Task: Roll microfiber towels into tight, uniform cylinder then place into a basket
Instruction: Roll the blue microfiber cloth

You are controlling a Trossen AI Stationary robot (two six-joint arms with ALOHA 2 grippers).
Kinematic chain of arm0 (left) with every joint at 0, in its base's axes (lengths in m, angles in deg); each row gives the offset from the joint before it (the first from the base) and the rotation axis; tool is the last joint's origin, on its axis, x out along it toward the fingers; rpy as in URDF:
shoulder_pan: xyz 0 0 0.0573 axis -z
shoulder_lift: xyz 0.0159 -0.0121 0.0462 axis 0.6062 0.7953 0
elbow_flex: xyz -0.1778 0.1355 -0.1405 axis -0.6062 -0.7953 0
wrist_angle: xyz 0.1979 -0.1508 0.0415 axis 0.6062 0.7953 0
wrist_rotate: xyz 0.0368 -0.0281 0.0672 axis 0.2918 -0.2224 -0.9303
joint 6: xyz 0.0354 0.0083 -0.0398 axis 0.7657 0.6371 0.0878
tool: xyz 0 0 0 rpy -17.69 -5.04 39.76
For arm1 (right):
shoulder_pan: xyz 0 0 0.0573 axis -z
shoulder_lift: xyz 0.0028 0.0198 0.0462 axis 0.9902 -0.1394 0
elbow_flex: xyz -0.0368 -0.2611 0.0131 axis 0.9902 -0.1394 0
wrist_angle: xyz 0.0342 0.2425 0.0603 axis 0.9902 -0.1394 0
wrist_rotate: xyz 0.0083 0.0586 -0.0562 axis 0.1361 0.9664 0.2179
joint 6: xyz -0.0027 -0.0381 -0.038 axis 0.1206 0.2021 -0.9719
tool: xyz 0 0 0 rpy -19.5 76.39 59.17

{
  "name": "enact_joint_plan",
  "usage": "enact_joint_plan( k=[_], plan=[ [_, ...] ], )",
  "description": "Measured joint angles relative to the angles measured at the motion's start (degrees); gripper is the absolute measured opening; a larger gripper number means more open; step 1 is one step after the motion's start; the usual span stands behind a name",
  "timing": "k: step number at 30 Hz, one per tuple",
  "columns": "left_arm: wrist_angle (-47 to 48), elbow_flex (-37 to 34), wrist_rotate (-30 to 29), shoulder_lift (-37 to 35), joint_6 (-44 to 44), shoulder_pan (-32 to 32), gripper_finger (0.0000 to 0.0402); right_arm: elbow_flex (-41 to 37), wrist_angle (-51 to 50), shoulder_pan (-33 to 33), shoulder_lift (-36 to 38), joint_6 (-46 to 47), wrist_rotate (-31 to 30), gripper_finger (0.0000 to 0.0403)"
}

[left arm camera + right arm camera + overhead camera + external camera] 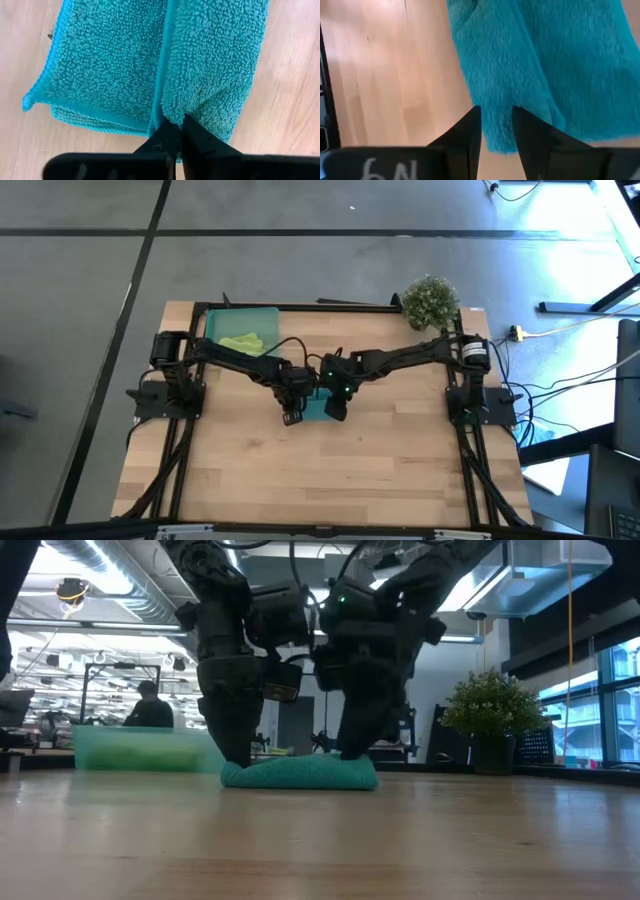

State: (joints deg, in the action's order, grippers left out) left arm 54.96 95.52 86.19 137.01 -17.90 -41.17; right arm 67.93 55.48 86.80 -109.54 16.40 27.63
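The teal towel (318,406) lies on the table's middle, partly rolled, with a thick fold along one side and a flatter folded part beside it (105,65). In the low view it is a low mound (300,774). My left gripper (175,123) stands at its left end and my right gripper (496,114) at its right end; both point down, the left shut on it and the right part open. The lime-green towel (243,342) lies inside the translucent teal basket (268,314) at the far left. My left gripper pinches the thick rolled fold (187,105) of the teal towel at its end, between its two fingers, coming from above. The towel rests on the table. My right gripper is part open over the other end of the fold (496,97). A lobe of cloth sits in the gap, and the towel lies on the table.
A potted plant (431,301) stands at the table's far right corner. Bare wood lies in front of the towel toward the near edge (320,480). A person (150,708) sits in the room behind the table.
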Motion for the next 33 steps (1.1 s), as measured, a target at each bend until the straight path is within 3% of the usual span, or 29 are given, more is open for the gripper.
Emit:
enact_joint_plan(
  k=[5, 13, 22, 33],
  plan=[
    [0.25, 0.02, 0.56, 0.02, 0.01, -0.01, 0.0003, 0.05, 0.34, 0.27, -1.49, -0.65, -1.29, 0.0110],
    [0.39, 0.02, -2.18, 0.04, -0.09, 0.48, 0.0042, 0.05, 0.17, 0.17, -1.47, -3.22, -2.33, 0.0110],
    [0.42, 0.02, -0.28, -0.81, -0.22, -0.48, 0.0066, 0.02, 0.07, 0.25, -1.84, -4.83, -3.65, 0.0110],
    [9.28, 0.07, -7.97, -11.41, 0.36, -2.31, 0.0066, -0.84, 1.40, 0.22, -2.72, -4.77, -3.89, 0.0110]
  ],
)
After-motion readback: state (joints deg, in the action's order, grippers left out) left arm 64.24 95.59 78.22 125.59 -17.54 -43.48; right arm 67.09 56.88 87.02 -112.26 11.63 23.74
